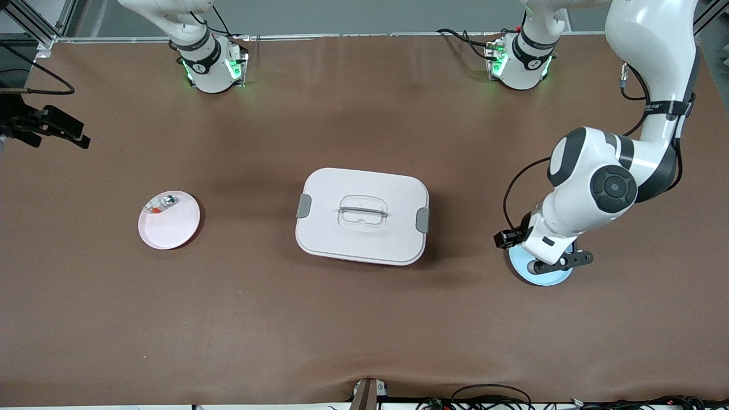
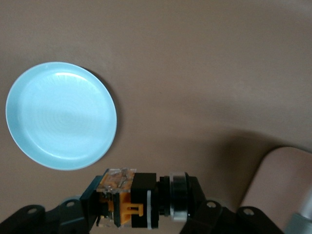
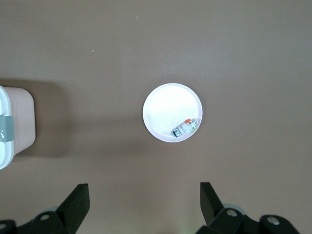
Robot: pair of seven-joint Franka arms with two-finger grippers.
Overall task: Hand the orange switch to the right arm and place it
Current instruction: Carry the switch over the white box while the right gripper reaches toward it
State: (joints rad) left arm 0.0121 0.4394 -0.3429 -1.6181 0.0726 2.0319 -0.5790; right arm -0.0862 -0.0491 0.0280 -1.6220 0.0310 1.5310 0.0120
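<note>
Across the brown tabletop (image 1: pixel 364 319), the largest item is a white lidded box (image 1: pixel 362 216) at the centre. A pink plate (image 1: pixel 169 220) lies toward the right arm's end and carries a small silver-white part (image 1: pixel 168 200). A light blue plate (image 1: pixel 540 269) lies toward the left arm's end.

The left gripper (image 2: pixel 141 200) hangs over the blue plate, jaws closed on the orange switch (image 2: pixel 129 199), which is clear of the plate. The right gripper (image 3: pixel 144 204) waits high over the tabletop, jaws wide open and empty.

The switch looks light, rigid and smooth-sided, so it may twist in a loose grip. For the handover, the right jaws should probably clamp the exposed black body, not the round cap.
</note>
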